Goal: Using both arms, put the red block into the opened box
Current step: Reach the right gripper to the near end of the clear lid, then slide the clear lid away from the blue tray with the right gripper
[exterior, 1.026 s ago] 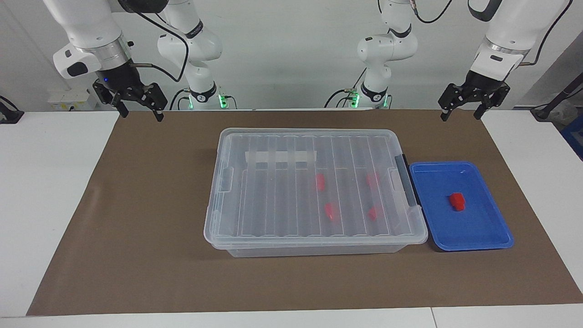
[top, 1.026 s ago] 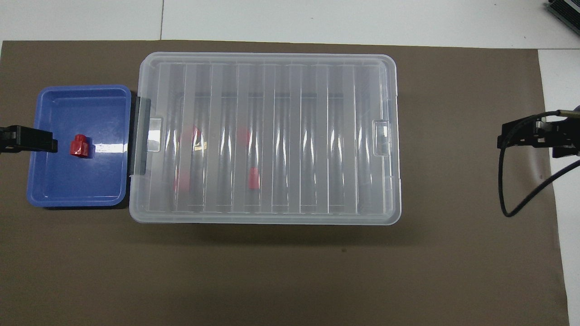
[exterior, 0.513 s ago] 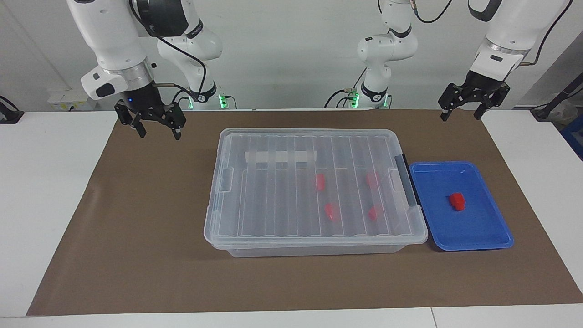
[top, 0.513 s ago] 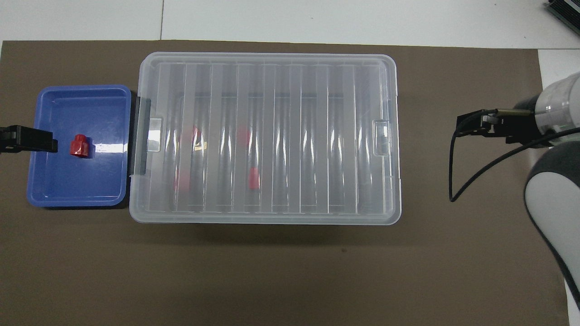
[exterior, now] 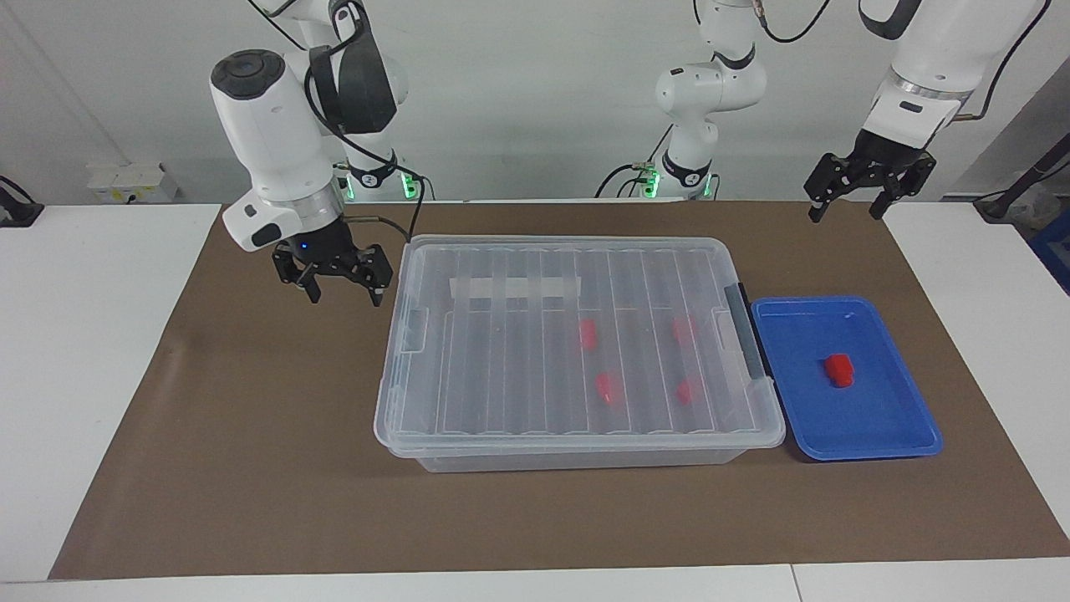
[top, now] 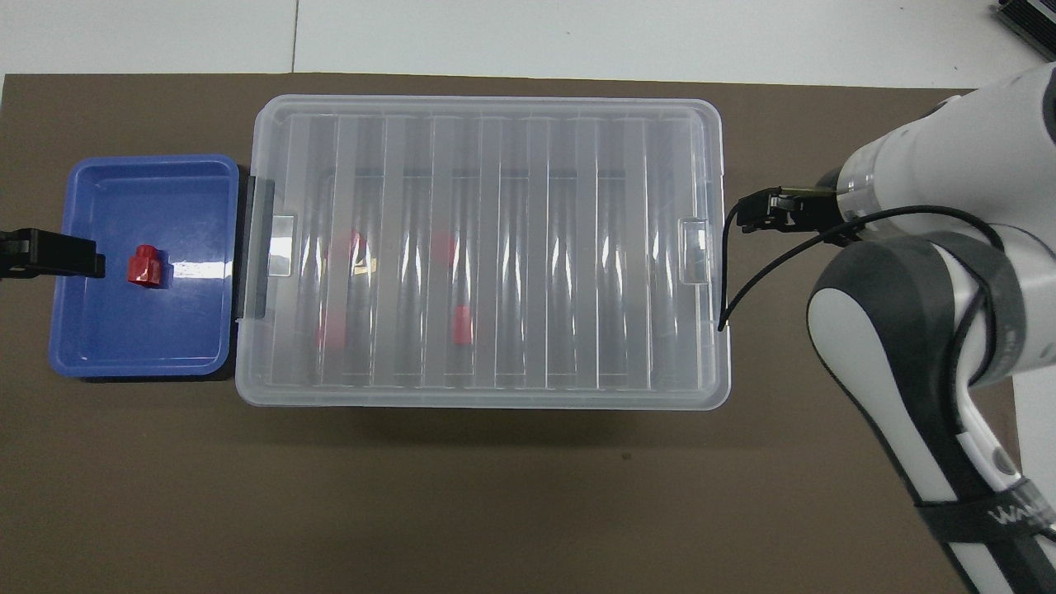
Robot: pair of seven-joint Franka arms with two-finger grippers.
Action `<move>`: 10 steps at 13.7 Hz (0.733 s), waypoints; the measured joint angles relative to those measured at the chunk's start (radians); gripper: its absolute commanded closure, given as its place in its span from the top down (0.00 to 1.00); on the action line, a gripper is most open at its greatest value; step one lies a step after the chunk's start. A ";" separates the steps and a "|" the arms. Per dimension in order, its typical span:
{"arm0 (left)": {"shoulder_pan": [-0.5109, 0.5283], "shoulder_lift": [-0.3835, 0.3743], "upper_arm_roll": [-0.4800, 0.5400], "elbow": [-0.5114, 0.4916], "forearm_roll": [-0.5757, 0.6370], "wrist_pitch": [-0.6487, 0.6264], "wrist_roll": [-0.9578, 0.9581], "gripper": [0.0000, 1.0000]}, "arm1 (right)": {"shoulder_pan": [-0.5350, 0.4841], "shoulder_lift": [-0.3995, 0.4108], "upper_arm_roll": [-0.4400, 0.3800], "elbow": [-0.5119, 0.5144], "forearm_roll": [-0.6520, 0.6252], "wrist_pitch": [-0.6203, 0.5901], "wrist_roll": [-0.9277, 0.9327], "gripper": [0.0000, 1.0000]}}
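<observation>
Still lidded, the box (exterior: 577, 343) waits; right gripper (exterior: 338, 283), fingers apart, near its three o'clock latch, risks dragging it. Left gripper (exterior: 865, 188) open above the tabletop.

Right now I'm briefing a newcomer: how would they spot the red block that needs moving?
Find the big clear lidded box mid-table. Beside its black-handled end sits a shallow blue tray. The red block lies alone in it, uncovered, unlike the four under the lid.
</observation>
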 measured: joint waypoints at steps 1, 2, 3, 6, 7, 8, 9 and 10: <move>0.000 0.000 0.000 0.000 0.000 0.000 0.000 1.00 | 0.006 0.016 0.000 -0.002 0.000 0.015 0.008 1.00; 0.000 0.000 0.000 0.000 0.000 0.000 0.000 1.00 | 0.010 0.030 0.000 -0.010 0.000 0.036 0.010 1.00; 0.000 0.000 0.000 0.000 0.000 0.000 0.000 1.00 | 0.011 0.038 0.000 -0.024 0.000 0.061 0.010 1.00; 0.000 0.000 0.000 0.000 0.000 0.000 0.000 1.00 | 0.014 0.041 0.000 -0.078 0.000 0.096 0.010 1.00; 0.000 0.000 0.000 0.000 0.000 0.000 0.000 1.00 | 0.021 0.040 0.000 -0.086 -0.001 0.097 0.010 1.00; 0.000 0.000 0.000 0.000 0.000 0.000 0.000 1.00 | 0.028 0.039 0.000 -0.091 -0.001 0.098 0.010 1.00; 0.000 0.000 0.000 0.000 0.000 0.000 0.000 1.00 | 0.037 0.036 0.000 -0.095 -0.001 0.098 0.010 1.00; 0.000 0.000 0.000 0.000 0.000 0.000 0.000 1.00 | 0.044 0.034 0.000 -0.097 -0.001 0.100 0.010 1.00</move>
